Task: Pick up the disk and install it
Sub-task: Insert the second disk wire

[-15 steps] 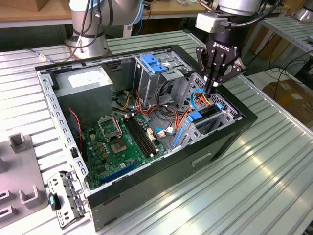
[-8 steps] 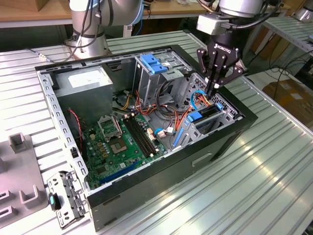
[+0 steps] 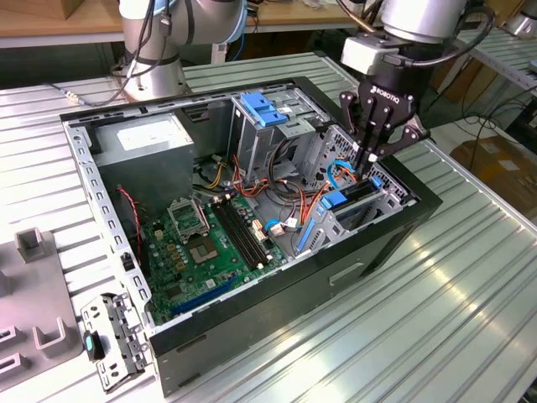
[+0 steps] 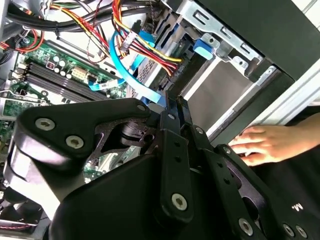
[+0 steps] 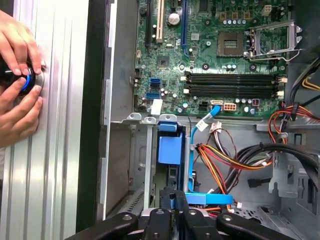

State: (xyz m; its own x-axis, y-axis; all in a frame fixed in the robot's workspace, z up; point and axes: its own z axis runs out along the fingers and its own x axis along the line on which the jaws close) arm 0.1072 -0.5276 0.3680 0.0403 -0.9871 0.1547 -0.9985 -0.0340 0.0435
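In the drive cage [image 3: 369, 201] at the case's [image 3: 277, 302] front corner: disk [image 3: 359, 195] seated in slot, blue frame visible. Gripper [image 3: 367, 159] directly above, jaws pressed together, tips at disk's top edge. Hands [image 5: 17, 75] beside case on table [image 3: 436, 327].

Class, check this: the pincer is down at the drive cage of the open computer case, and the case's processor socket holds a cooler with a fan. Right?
Not quite. The pincer is at the drive cage, but the processor socket is bare, with no cooler or fan, as the first wrist view shows.
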